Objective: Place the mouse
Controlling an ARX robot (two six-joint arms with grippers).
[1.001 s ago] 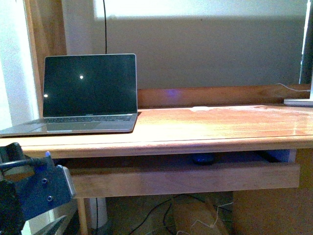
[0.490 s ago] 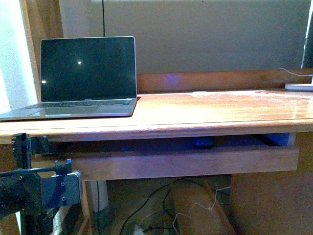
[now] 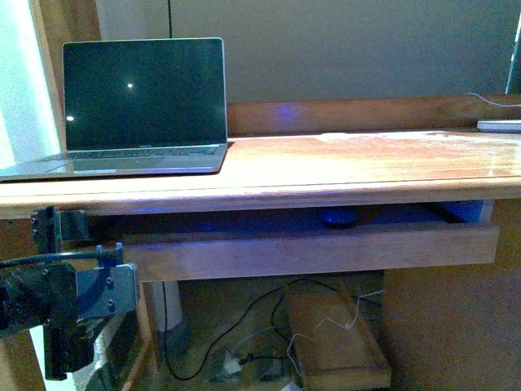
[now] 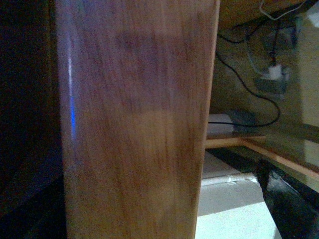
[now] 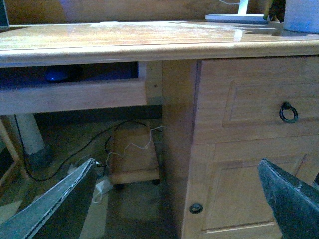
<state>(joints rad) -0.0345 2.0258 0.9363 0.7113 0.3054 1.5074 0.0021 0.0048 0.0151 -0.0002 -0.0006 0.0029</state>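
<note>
The mouse [image 3: 338,217] is a small dark oval lying on the pull-out tray [image 3: 326,251] under the wooden desk top, right of the middle. It also shows in the right wrist view [image 5: 59,73], far ahead and to one side. My left gripper [image 3: 59,230] is open and empty at the far left, just below the desk edge, far from the mouse. Its wrist view is filled by the tray's wooden front, with one dark finger [image 4: 285,196] beside it. My right gripper [image 5: 174,204] is open and empty, low in front of the desk's cabinet.
An open laptop [image 3: 142,106] stands on the desk's left part. A drawer with a ring pull [image 5: 288,112] and a cabinet door [image 5: 234,199] are on the right. Cables and a small wooden trolley [image 3: 334,334] lie on the floor under the desk.
The front view has tilted lower, showing more floor under the desk. My left arm has risen and its gripper now stands just under the desk edge at the left.
</note>
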